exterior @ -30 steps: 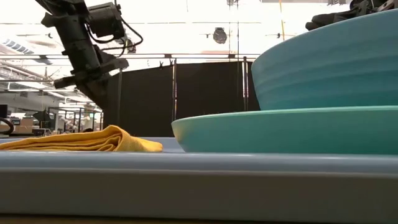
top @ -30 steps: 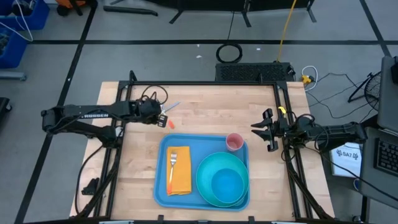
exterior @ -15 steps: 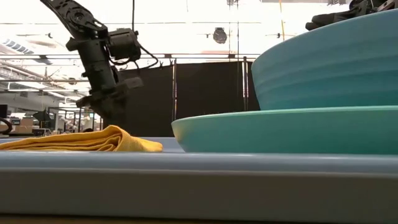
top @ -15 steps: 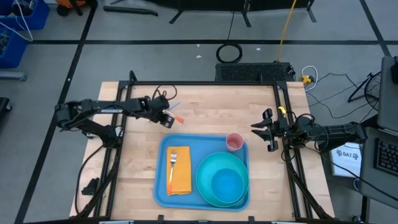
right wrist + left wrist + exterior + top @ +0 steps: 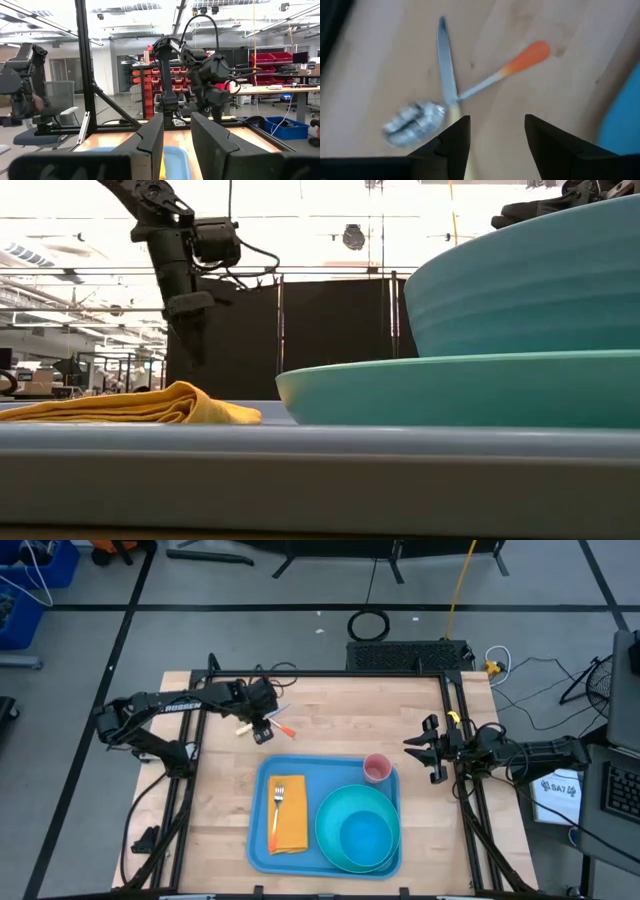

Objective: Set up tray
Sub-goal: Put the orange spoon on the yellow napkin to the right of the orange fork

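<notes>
Tray [image 5: 328, 830]: table's six o'clock side, carrying napkin [image 5: 288, 815], fork [image 5: 277, 808], plate [image 5: 357, 827], cup [image 5: 377, 768]. Left gripper [image 5: 263, 725]: fingers spread over spoon [image 5: 465, 95] and knife [image 5: 446, 70], eleven o'clock of tray. Right gripper [image 5: 428, 750]: three o'clock edge, partly parted, empty.

spoon [image 5: 415, 120] bowl blurred, tray [image 5: 622, 120] cut off

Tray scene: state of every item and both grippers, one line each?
tray: flat on table, loaded
napkin: folded, on tray
fork: lying on napkin
plate: on tray, under bowl
bowl: upright, empty
pink cup: upright, tray corner
knife and spoon: crossed on table
left gripper: open over them
right gripper: parked, empty
</notes>
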Motion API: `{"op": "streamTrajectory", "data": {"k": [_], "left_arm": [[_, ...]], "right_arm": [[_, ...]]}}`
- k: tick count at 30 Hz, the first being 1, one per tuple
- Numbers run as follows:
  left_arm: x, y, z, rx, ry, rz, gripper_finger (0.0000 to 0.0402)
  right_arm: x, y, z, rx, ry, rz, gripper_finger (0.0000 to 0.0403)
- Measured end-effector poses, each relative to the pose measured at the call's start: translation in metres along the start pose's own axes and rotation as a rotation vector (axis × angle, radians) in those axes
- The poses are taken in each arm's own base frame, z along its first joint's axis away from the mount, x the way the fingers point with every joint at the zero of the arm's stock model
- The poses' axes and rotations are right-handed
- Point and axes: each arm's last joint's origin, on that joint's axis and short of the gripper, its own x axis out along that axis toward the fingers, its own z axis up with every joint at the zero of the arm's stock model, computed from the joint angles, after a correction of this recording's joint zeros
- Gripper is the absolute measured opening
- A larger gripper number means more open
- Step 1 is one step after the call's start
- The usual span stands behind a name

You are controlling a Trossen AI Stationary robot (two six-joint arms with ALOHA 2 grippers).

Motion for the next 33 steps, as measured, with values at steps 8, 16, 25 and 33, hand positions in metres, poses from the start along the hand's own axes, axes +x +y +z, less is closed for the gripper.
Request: {"op": "streamTrajectory", "data": {"k": [8,16,25,33], "left_arm": [[0.014,0.008,0.011,0.374,0.152,0.051,0.0193],[0.046,0.022,0.011,0.357,0.279,0.1,0.0193],[0.047,0.053,0.009,-0.407,0.211,0.165,0.0193],[0.048,0.063,0.005,-0.653,0.202,0.198,0.0169]], "right_arm": [[0.0,0.0,0.0,0.013,0.0,-0.002,0.0089],[0.0,0.0,0.0,0.018,0.0,-0.005,0.0089],[0.0,0.0,0.0,0.017,0.0,-0.005,0.0089],[0.0,0.0,0.0,0.021,0.003,0.0,0.0089]]}}
